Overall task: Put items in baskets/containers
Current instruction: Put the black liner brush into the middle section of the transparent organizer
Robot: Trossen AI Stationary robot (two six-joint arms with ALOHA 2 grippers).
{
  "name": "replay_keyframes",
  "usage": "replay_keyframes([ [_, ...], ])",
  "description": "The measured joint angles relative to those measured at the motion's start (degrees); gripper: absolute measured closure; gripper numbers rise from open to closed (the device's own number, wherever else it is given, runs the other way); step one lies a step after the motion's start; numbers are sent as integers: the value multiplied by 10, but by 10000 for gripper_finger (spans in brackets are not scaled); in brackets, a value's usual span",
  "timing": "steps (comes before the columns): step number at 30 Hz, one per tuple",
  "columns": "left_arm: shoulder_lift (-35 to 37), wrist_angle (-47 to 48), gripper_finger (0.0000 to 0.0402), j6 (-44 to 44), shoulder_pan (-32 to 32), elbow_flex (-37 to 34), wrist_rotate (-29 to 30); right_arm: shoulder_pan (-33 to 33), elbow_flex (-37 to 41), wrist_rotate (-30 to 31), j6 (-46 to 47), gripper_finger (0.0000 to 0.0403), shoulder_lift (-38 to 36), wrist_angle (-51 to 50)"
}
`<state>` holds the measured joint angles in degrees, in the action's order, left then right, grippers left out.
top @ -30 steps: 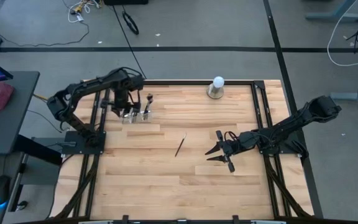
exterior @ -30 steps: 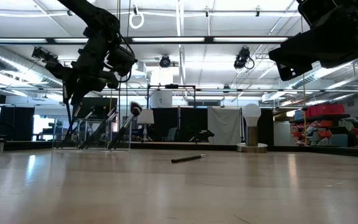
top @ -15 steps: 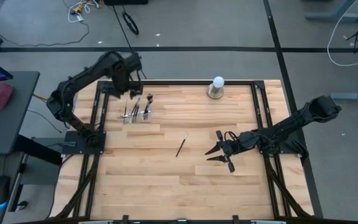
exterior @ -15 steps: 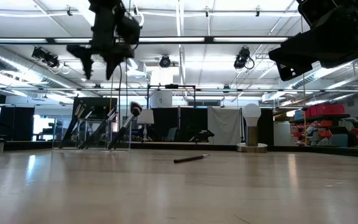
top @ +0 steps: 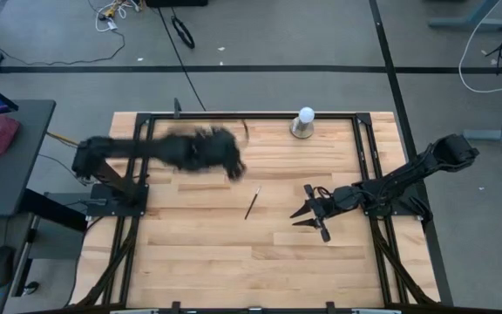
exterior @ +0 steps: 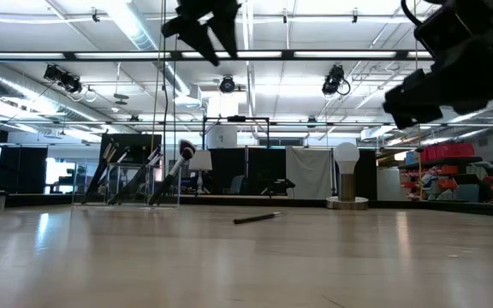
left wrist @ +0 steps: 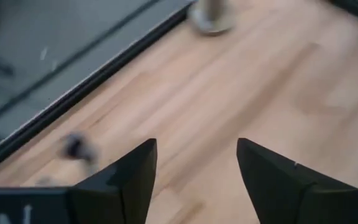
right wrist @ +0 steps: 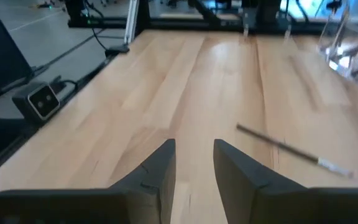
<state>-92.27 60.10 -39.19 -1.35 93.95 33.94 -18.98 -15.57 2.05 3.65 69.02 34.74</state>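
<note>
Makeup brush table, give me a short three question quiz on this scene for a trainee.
1. True or false: one brush lies loose on the table.
2. Which gripper is nearer that brush: A the left gripper, B the right gripper?
3. Fill in: the other brushes stand in the clear ____.

Key: 1 true. 2 cannot be judged cleanly from blur, so take B, which sits low beside it. 3 holder.

My fingers [left wrist: 135,177] are black. The table [top: 234,253] is pale wood in strips, framed black. The brush [top: 253,202] is dark with a silver ferrule. The ball [top: 305,114] is white on a grey base.
</note>
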Motion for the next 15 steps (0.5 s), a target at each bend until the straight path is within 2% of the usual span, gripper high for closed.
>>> replay_keyframes([
  [4, -27, -141, 179, -15, -105, -98, 70, 0, 27, 0, 31, 294, -14, 0],
  [7, -61, -246, 179, -40, -155, -166, 75, -4, 48, 1, 47, 294, -36, 3],
  [12, -139, -403, 179, -50, -193, -221, 84, -22, 64, 0, 50, 294, -87, 2],
  [15, -189, -434, 179, -52, -196, -219, 87, -31, 64, 0, 34, 294, -108, 6],
])
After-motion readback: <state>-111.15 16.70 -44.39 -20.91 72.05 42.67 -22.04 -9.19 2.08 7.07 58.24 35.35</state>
